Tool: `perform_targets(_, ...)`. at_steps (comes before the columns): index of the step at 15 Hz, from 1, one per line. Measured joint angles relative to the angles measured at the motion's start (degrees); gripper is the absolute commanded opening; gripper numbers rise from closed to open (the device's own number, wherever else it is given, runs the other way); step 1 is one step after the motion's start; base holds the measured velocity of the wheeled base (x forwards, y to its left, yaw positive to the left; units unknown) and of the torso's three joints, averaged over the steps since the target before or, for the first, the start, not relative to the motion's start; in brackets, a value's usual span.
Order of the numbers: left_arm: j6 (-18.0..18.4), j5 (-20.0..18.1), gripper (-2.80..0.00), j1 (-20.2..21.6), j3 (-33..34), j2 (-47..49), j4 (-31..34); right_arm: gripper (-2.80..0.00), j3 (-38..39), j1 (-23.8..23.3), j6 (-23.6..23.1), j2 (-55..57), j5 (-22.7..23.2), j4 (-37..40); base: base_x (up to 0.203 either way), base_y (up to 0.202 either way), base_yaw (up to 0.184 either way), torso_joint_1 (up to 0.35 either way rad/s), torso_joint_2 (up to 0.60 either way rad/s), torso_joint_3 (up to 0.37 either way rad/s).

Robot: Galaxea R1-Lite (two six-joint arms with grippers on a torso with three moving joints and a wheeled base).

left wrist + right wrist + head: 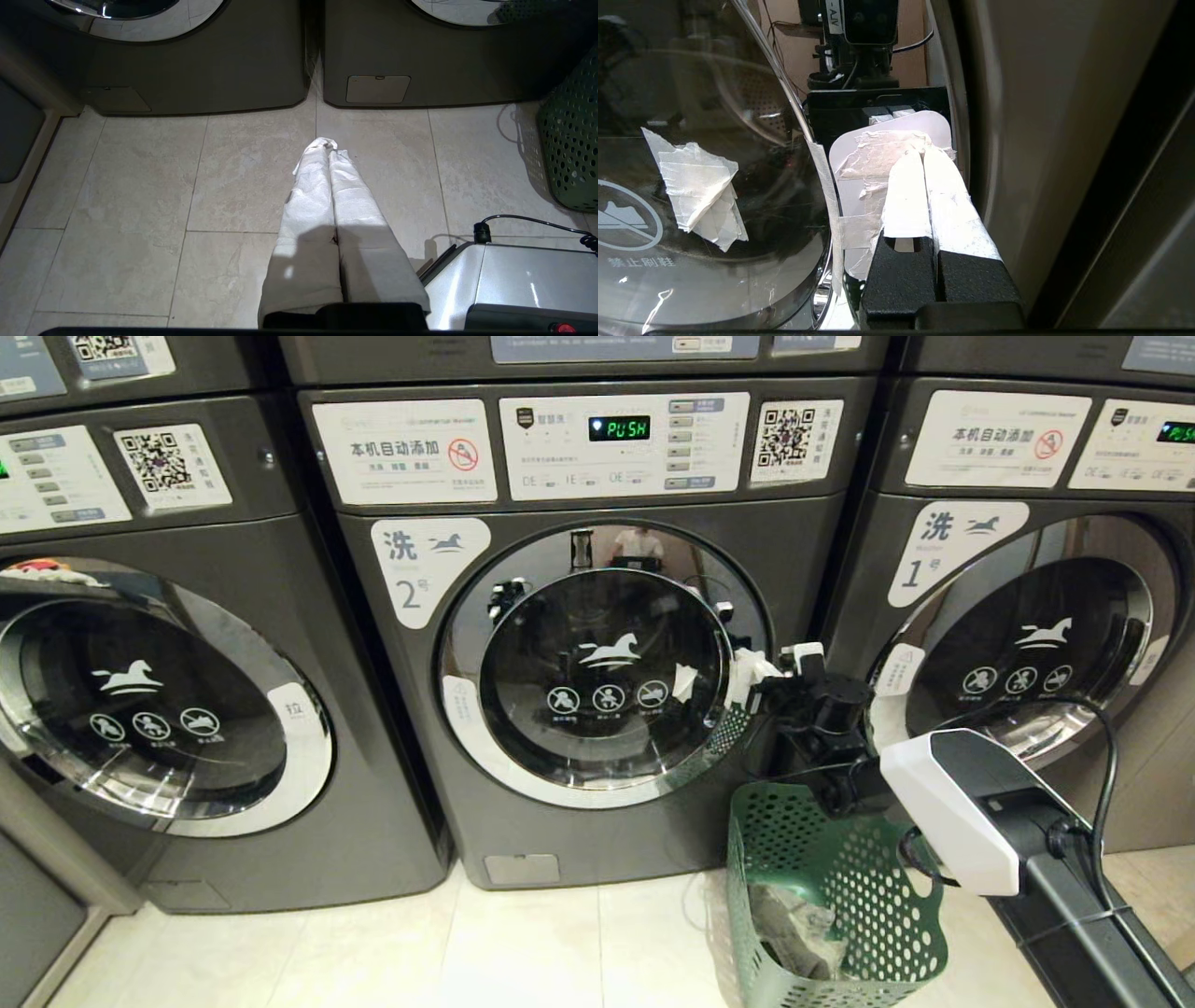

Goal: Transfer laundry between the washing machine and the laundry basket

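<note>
The middle washing machine [597,821], marked 2, has its round glass door [602,677] facing me. My right gripper [747,670] is at the door's right edge. Its white-wrapped fingers are shut, and the gripper's [923,151] tips rest against a taped white handle tab [859,163]. I cannot tell whether the door is latched. A green perforated laundry basket [868,896] stands on the floor below that arm, with grey laundry [794,924] inside. My left gripper [331,145] is shut and empty, pointing at the tiled floor, with the basket [572,154] off to its side.
Identical washers stand on either side, one on the left [149,709] and one marked 1 on the right [1027,644]. A scrap of tape [698,186] sticks to the door glass. The robot's base [514,280] and a black cable [528,219] lie near the left gripper.
</note>
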Motion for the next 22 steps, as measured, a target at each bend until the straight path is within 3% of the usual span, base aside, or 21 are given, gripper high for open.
perform_targets(6, -0.06, -0.02, -2.8, 0.0, 0.0, 0.0, 0.0, -2.8, 0.18, -0.05, -0.2, 0.46, -0.31, -0.71, 0.0, 0.0, 0.0, 0.0, 0.0, 0.0)
perform_targets(9, -0.11, -0.07, -2.8, 0.0, 0.0, 0.0, 0.01, -2.8, 8.59, -0.24, -1.66, -1.73, -0.25, 0.46, 0.0, 0.0, 0.0, 0.0, 0.0, 0.0)
perform_targets(13, -0.08, -0.07, -2.8, 0.0, -0.02, 0.0, 0.03, -2.8, 37.97, 0.02, -2.75, -12.08, 2.44, 4.84, 0.0, 0.0, 0.0, 0.0, 0.0, 0.0)
perform_targets(18, -0.14, -0.49, -2.8, 0.0, -0.06, 0.0, 0.08, -2.8, 75.17, 1.33, -2.82, -33.25, 4.69, 8.54, 0.0, 0.0, 0.0, 0.0, 0.0, 0.0)
perform_targets(22, -0.98, -0.35, -2.8, -0.03, -0.06, 0.0, 0.06, -2.8, 97.78, 4.45, -3.0, -55.62, 2.05, 8.94, 0.0, 0.0, 0.0, 0.0, 0.0, 0.0)
